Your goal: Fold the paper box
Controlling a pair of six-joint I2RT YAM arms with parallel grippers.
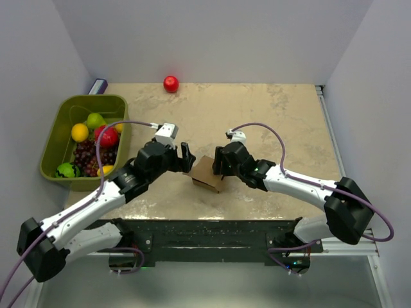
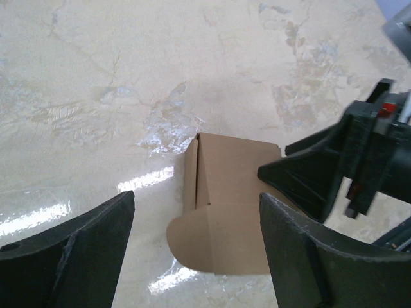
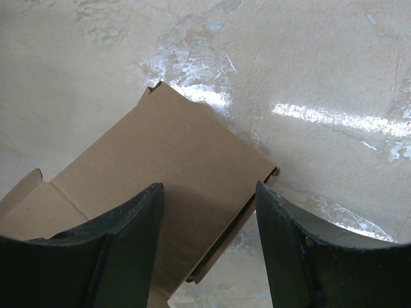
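**Two grippers meet over a half-folded cardboard box**

The right gripper (image 3: 209,187) has its jaws partly apart, straddling one end of the paper box (image 3: 160,147). Its left finger (image 3: 125,247) covers part of the brown panel and the other sits right at the box's side wall. I can't make out whether they are actually pinching it. The near end of the box is cut off behind the fingers.

The left gripper (image 2: 196,199) is spread wide and holds nothing. The box's rounded flap sticks out above the table, seen between its fingertips, clear of both.

From above, the right gripper hides only the right part of the box, which sits near the front middle of the table (image 1: 270,122). A green bin (image 1: 54,144) of fruit stands at the left edge, and a red ball (image 1: 171,83) lies by the back wall.
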